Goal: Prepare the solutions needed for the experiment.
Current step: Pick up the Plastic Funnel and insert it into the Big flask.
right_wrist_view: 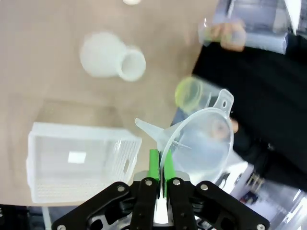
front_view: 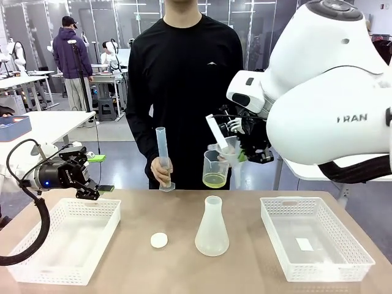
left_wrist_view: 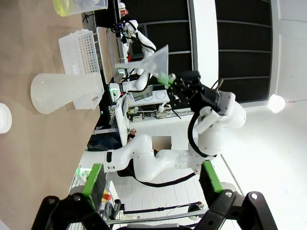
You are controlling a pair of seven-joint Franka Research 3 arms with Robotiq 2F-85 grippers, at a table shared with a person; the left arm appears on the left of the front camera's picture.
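Right wrist view: the person's hand [right_wrist_view: 225,34] and what may be the cylinder [right_wrist_view: 264,42] are blurred. Left wrist view: the top edge crops the beaker [left_wrist_view: 88,5] and its solution [left_wrist_view: 63,7]; the left edge halves the cap [left_wrist_view: 3,118].

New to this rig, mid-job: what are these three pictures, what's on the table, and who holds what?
Two white robot arms work at a brown table, with a person in black opposite. The front picture comes from a fixed camera between the arms; the other two come from cameras on each wrist, looking along that gripper's fingers. The right gripper is shut on the edge of a clear plastic funnel. The left gripper is open and empty, near the left white perforated basket; a second such basket sits on the right. Between them stand a translucent white conical flask and a small white round cap. The person's hand holds a tall clear measuring cylinder, next to a clear beaker of yellow-green liquid.
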